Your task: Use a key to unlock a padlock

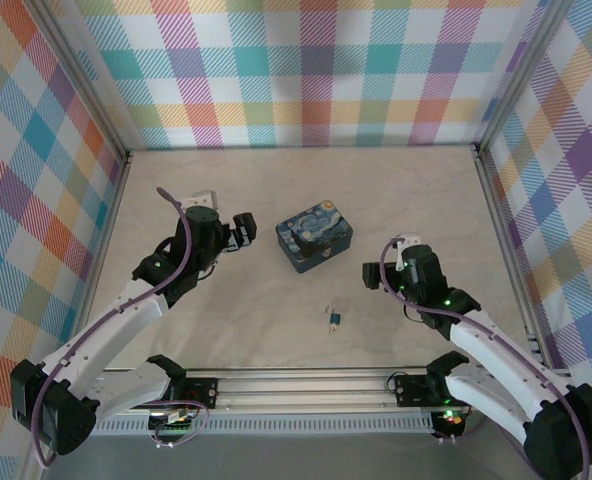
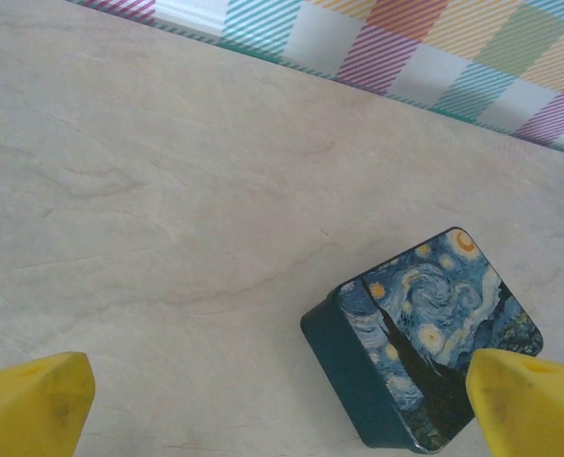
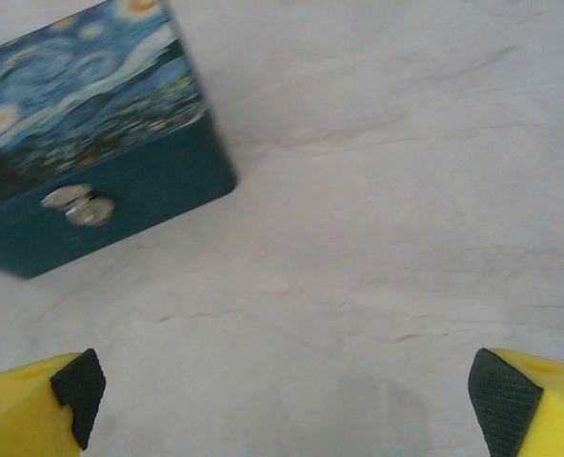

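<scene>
Tin [image 1: 314,238] painted with a starry night sits mid-worktop [image 1: 226,180], seen from above. Padlock [image 1: 333,319] lies apart from the tin, on the side nearer the arm bases. Left jaws hang just left of the tin and right jaws to its right, both released.

Left wrist view: yellow fingertips [image 2: 34,405] spread wide and empty, tin [image 2: 425,333] by the right one.

Right wrist view: fingertips [image 3: 34,409] spread and empty, tin [image 3: 91,124] ahead-left, its silver latch [image 3: 80,205] facing the camera.
</scene>
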Controlling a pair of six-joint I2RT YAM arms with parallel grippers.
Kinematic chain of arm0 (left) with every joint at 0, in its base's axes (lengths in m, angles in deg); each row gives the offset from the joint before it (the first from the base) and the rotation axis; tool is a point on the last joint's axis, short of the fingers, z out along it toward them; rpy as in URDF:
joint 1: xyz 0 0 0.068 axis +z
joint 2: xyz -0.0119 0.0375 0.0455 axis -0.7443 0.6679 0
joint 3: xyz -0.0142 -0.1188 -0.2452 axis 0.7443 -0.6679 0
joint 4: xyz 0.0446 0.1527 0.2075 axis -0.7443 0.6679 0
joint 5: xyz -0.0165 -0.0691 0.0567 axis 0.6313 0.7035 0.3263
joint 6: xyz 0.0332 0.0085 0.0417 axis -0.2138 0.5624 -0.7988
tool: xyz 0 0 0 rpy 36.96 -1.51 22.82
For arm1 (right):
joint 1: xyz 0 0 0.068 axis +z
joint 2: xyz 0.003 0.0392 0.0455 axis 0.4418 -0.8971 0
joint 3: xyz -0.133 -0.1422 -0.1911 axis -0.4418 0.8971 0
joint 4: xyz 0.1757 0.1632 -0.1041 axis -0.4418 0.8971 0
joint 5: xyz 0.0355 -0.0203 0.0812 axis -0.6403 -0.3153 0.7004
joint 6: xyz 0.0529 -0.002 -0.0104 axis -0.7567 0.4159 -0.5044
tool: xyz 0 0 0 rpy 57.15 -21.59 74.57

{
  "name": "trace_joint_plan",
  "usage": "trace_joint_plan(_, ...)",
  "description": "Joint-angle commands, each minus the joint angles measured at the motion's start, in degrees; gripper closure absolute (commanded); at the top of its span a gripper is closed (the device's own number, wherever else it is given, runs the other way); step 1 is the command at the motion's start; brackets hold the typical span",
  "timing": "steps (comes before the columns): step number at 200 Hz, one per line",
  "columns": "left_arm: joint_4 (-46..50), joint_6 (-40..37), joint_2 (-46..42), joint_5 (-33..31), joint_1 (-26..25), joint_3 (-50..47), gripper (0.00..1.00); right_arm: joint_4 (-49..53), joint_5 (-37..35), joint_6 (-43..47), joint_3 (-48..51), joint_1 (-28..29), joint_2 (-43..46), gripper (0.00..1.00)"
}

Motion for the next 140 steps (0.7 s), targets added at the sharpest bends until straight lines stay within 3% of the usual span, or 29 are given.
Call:
trace_joint_plan(1, 1.21, -0.59, 0.58, -1.13, 1.83, -1.16, 0.0, -8.06, -4.48, 2.72, 1.0, -3.25, -1.84, 0.0)
trace_joint_plan(39, 0.29, 1.21, 1.04, -0.69, 4.81, -3.14, 0.0, -13.07, -3.77, 9.43, -1.07, -8.29, -9.05, 0.0)
trace_joint_plan(60, 0.27, 1.57, 1.14, -0.93, 6.2, -4.07, 0.0, -20.89, -3.67, 13.41, 0.1, -9.67, -13.5, 0.0)
trace_joint_plan(140, 1.97, 0.49, 2.9, -2.76, 8.11, -4.69, 0.0, -40.14, 2.63, 16.51, 2.36, -14.3, -27.4, 0.0)
